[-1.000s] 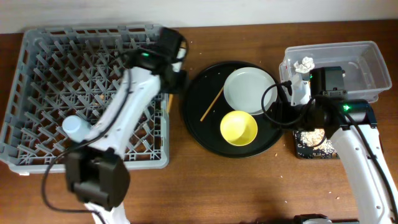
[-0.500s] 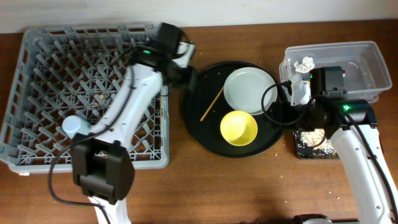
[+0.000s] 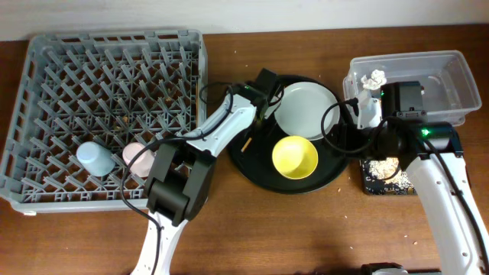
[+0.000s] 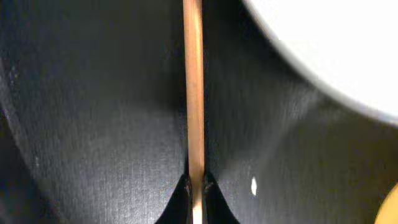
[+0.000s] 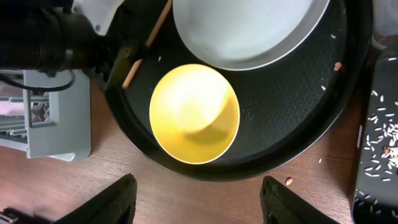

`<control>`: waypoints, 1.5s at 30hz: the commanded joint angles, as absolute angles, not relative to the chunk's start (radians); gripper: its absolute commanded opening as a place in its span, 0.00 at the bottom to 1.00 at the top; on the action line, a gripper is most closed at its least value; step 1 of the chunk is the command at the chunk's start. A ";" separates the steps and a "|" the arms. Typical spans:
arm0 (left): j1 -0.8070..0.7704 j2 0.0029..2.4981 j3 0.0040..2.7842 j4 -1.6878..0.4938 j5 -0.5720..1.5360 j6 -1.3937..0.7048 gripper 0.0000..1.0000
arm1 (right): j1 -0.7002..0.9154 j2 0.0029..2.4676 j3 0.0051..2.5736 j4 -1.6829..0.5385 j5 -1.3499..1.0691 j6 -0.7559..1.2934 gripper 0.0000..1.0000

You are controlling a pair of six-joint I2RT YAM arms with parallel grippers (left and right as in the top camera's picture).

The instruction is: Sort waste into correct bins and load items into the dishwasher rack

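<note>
The left gripper (image 4: 195,186) is down in the round black tray (image 3: 243,166). Its two fingers are pinched tight on a thin chopstick (image 4: 194,93). The chopstick lies flat on the tray, just beside the grey plate (image 3: 306,109).

The pinch looks near the middle, but the stick may swing, tip or slip out when it goes up. It may also bump the plate or the tray's rim. At the rack (image 3: 46,61) it could drop through the holes.

The right gripper (image 5: 198,183) hangs to the right of the yellow bowl (image 5: 194,112) with its fingers wide apart, holding nothing. If both arms move in together, they may knock.
</note>
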State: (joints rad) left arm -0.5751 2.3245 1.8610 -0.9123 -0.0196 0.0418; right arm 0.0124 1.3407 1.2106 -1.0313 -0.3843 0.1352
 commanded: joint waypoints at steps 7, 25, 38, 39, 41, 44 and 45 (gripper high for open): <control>-0.278 2.019 2.092 -1.489 -0.172 -0.289 0.00 | 0.007 1.338 1.214 -1.039 -0.389 0.136 0.65; -0.477 2.011 1.977 -1.224 0.241 -0.204 0.54 | -0.036 1.338 1.214 -1.051 -0.274 0.252 0.69; -0.537 2.286 2.178 -1.451 -0.080 -0.255 0.00 | -0.197 1.338 1.214 -1.123 -0.283 0.293 0.91; -0.478 2.224 2.255 -1.565 -0.313 -0.325 0.00 | -0.197 1.338 1.214 -1.123 -0.282 0.293 0.92; -0.384 2.125 2.286 -1.624 -0.649 -0.408 0.00 | -0.197 1.338 1.214 -1.123 -0.276 0.293 0.92; -0.245 2.113 2.251 -1.652 -0.940 -0.524 0.00 | -0.197 1.338 1.214 -1.122 -0.276 0.293 0.92; -0.211 2.113 2.209 -1.637 -0.997 -0.568 0.00 | -0.197 1.338 1.214 -1.122 -0.276 0.293 0.93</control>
